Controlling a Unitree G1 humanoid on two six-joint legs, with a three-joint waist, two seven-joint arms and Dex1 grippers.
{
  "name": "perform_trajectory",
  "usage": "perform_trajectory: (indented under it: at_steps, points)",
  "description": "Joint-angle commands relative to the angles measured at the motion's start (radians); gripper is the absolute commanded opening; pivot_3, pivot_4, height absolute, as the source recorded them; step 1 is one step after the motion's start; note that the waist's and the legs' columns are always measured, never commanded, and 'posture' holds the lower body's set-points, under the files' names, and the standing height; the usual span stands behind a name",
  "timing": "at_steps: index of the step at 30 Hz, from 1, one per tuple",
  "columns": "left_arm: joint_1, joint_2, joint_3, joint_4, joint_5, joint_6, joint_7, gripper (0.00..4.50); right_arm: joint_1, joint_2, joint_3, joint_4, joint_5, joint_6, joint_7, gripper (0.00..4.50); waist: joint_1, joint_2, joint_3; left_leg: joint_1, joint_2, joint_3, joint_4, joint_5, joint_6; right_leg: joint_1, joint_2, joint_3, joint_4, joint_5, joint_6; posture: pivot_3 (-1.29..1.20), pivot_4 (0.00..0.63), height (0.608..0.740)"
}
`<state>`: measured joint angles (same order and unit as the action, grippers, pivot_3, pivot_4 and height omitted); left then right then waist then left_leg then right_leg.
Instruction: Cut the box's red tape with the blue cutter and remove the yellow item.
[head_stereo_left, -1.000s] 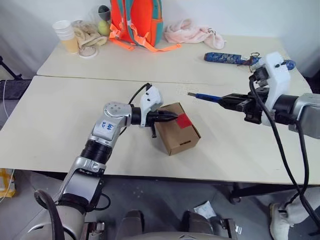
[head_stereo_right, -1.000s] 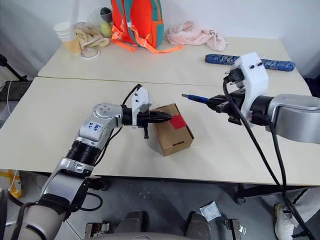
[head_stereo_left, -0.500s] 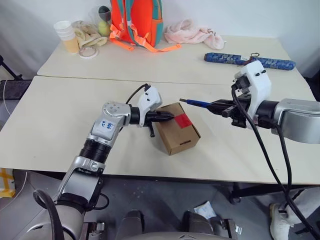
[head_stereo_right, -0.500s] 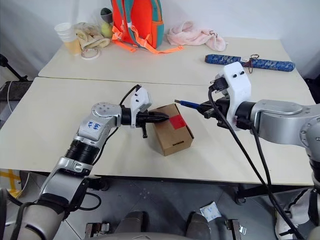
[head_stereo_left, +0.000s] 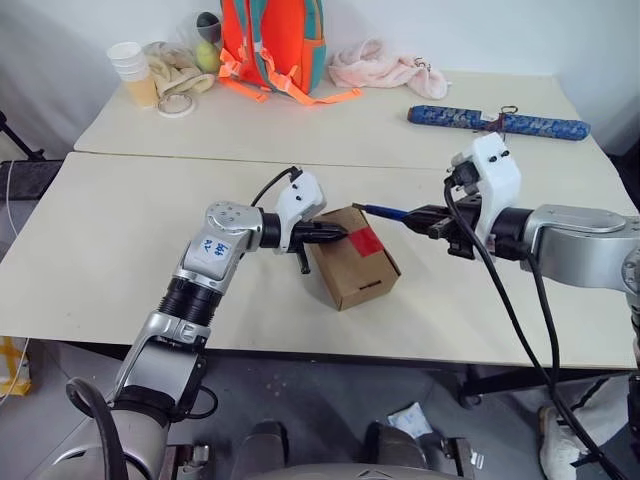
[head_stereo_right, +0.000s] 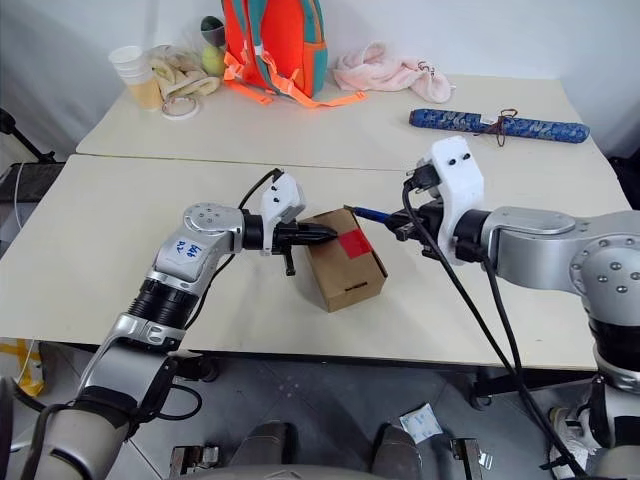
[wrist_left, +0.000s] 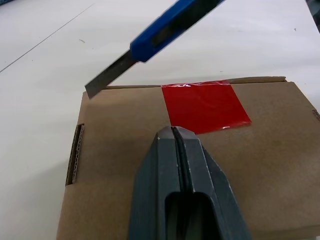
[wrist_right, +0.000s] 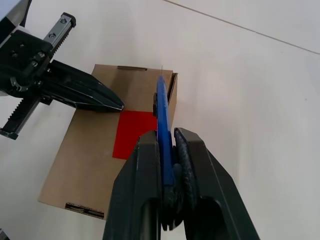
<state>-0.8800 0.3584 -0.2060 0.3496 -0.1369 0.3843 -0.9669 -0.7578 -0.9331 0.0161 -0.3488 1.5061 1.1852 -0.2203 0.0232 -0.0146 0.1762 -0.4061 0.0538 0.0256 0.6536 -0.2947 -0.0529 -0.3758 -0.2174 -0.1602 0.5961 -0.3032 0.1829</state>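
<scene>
My left fingers (wrist_left: 176, 145) are pressed together, tips resting on top of the box (head_stereo_left: 352, 262), just beside the red tape (wrist_left: 204, 106). The box sits on the table (head_stereo_left: 120, 230); it looks light and likely to skid, so I'd pin it firmly. My right fingers (wrist_right: 165, 150) clamp the blue cutter (wrist_right: 162, 107), slim and stiff, blade poised above the box's far edge.

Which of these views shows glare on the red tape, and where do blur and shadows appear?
Left wrist view: a faint sheen along the red tape's near edge, and the blue cutter and left gripper look soft. Left eye view: even light, with a soft shadow beside the box. Right wrist view: the right gripper is blurred up close.
</scene>
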Motion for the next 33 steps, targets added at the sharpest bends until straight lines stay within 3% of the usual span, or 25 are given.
perform_trajectory:
  at_steps: [1,33]
  points:
    - [0.039,0.016,-0.015,-0.016,0.016,0.023,-0.003,0.0,-0.001,0.005,-0.047,-0.011,-0.026,-0.003,0.008,0.14,0.0,0.0,0.0,0.0,0.0,0.0,0.0,0.0,0.0,0.0,0.0,0.0,0.0,0.0,0.0,0.0,0.15,0.74]
    - [0.044,0.005,-0.025,-0.015,0.024,0.042,0.019,0.0,0.029,-0.027,-0.088,-0.016,0.038,0.082,0.02,0.14,0.001,0.0,0.0,0.001,0.0,0.0,0.001,0.0,0.0,0.0,0.0,0.0,0.001,0.0,0.0,0.0,0.15,0.74]
